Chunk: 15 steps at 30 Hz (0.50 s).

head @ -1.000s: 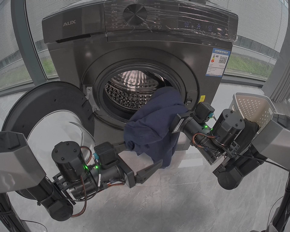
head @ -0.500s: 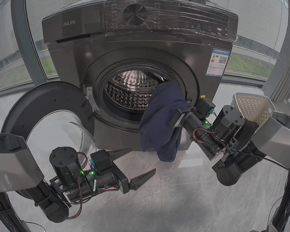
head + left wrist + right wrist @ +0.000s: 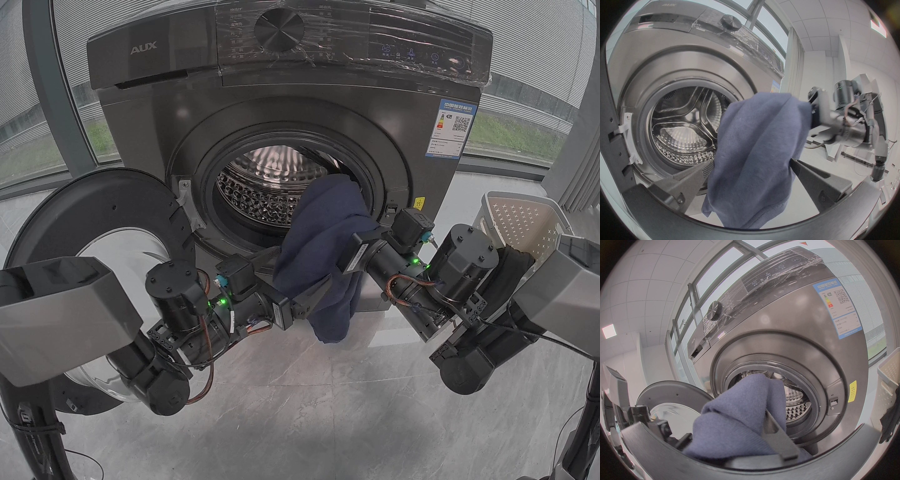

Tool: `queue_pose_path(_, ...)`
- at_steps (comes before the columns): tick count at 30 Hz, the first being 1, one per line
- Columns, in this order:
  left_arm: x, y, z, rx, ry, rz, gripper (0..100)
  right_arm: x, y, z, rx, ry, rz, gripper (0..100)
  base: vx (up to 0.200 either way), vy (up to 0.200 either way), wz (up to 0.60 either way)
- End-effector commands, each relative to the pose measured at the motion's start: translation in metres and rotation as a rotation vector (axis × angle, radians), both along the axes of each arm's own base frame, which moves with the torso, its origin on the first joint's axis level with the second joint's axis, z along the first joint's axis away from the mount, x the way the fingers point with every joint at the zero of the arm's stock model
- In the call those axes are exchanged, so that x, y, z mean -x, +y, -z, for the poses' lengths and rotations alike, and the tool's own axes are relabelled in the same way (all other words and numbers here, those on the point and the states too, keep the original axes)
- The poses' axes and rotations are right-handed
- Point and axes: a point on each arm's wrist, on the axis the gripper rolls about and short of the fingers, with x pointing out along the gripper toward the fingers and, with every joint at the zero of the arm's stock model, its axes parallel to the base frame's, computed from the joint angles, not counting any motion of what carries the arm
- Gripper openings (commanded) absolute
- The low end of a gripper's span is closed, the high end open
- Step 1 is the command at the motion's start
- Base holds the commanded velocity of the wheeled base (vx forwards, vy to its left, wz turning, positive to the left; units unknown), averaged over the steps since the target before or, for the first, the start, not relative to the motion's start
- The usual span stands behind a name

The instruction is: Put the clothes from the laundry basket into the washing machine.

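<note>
At eight o'clock the left arm (image 3: pixel 181 294) and at four o'clock the right arm (image 3: pixel 465 256) match: grey angular shells (image 3: pixel 62 312), black cylindrical joints with screw-ringed caps, red-brown cables (image 3: pixel 394 282), teal connectors (image 3: pixel 220 282), green lights (image 3: pixel 220 302) and dark wedge-shaped jaws.

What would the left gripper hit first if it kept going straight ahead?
Most likely the blue garment, which hangs right in front of the left gripper, between its open fingers. Behind it is the washing machine's open drum, though depth is hard to judge.
</note>
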Motion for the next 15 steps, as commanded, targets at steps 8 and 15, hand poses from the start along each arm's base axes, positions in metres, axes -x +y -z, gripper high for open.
queue_pose_path(8, -0.031, -0.021, 0.036, -0.010, 0.021, -0.023, 100, 0.007, 0.018, 0.002, -0.003, 0.003, -0.040, 0, 0.000, 0.000, 0.00)
queue_pose_path(15, -0.029, -0.028, 0.040, -0.013, 0.023, -0.007, 100, 0.007, 0.018, 0.004, -0.001, 0.007, -0.040, 0, 0.000, 0.000, 0.00)
